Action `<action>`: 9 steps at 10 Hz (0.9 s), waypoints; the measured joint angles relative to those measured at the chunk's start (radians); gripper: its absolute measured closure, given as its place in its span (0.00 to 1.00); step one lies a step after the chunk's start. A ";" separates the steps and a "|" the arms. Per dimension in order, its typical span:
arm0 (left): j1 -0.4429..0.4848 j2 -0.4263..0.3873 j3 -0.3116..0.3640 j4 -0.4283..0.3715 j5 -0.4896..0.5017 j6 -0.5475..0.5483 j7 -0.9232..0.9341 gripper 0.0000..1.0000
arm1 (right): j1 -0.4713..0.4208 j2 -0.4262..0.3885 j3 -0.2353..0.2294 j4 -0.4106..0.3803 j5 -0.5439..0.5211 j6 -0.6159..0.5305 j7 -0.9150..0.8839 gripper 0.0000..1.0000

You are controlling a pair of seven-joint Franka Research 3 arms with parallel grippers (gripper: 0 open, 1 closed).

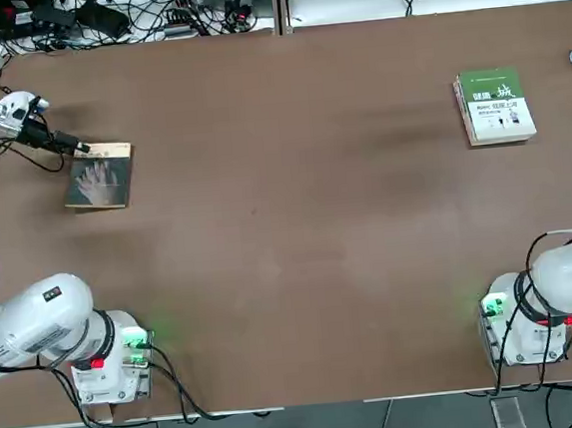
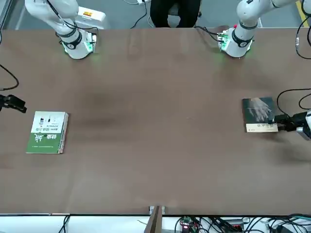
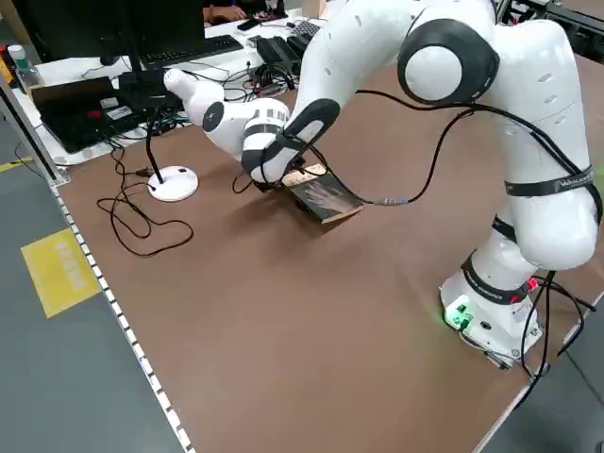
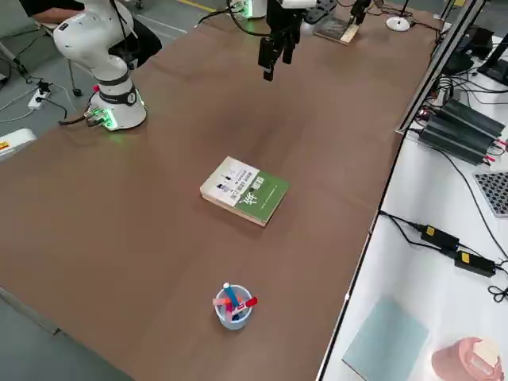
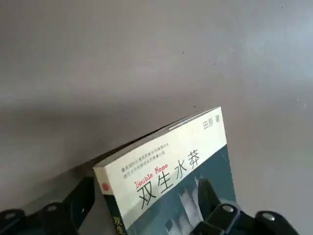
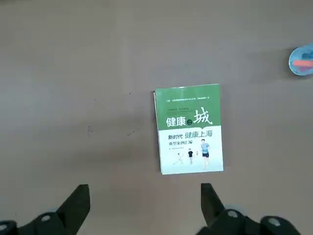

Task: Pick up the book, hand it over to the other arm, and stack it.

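Note:
The book [image 1: 99, 177] lies flat at the table's left side; it has a dark teal cover with a pale hand and a tan title strip [image 5: 166, 161]. My left gripper [image 1: 82, 148] lies low at the strip end of the book [image 2: 259, 115], reaching in from the table's left edge. Its jaws are open and straddle that end, with one finger [image 5: 209, 195] over the cover and the other [image 5: 82, 197] beside the spine. My right gripper [image 6: 144, 205] hangs open high above the table, with nothing between its fingers, looking down on the green-and-white book [image 6: 190, 128].
The thicker green-and-white book [image 1: 494, 106] lies flat at the right side. A small cup of pens [image 4: 232, 305] stands near the right edge. Cables and a white lamp base [image 3: 174, 182] lie on the table near its left edge.

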 joint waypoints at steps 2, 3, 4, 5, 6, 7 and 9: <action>0.000 0.007 -0.005 0.000 -0.006 -0.001 0.003 0.07 | 0.000 0.000 0.000 0.000 0.000 0.000 0.000 0.00; 0.000 0.010 -0.008 0.000 -0.016 -0.001 0.009 0.07 | 0.000 0.000 0.000 0.000 0.000 0.000 0.000 0.00; 0.000 0.014 -0.010 0.000 -0.029 -0.001 0.020 0.08 | 0.000 0.001 0.000 0.000 0.000 0.000 0.000 0.00; 0.000 0.018 -0.011 0.000 -0.039 -0.001 0.032 0.08 | 0.000 0.001 0.000 0.000 0.000 0.000 0.000 0.00; 0.000 0.022 -0.011 0.000 -0.046 -0.002 0.040 0.08 | 0.000 0.001 0.000 0.000 0.000 0.000 0.000 0.00; 0.001 0.024 -0.011 0.001 -0.050 -0.007 0.047 0.08 | 0.000 0.001 0.000 0.000 0.000 0.000 0.000 0.00; 0.004 0.025 -0.011 0.003 -0.051 -0.021 0.049 0.08 | 0.000 0.001 0.000 0.000 0.000 0.000 0.000 0.00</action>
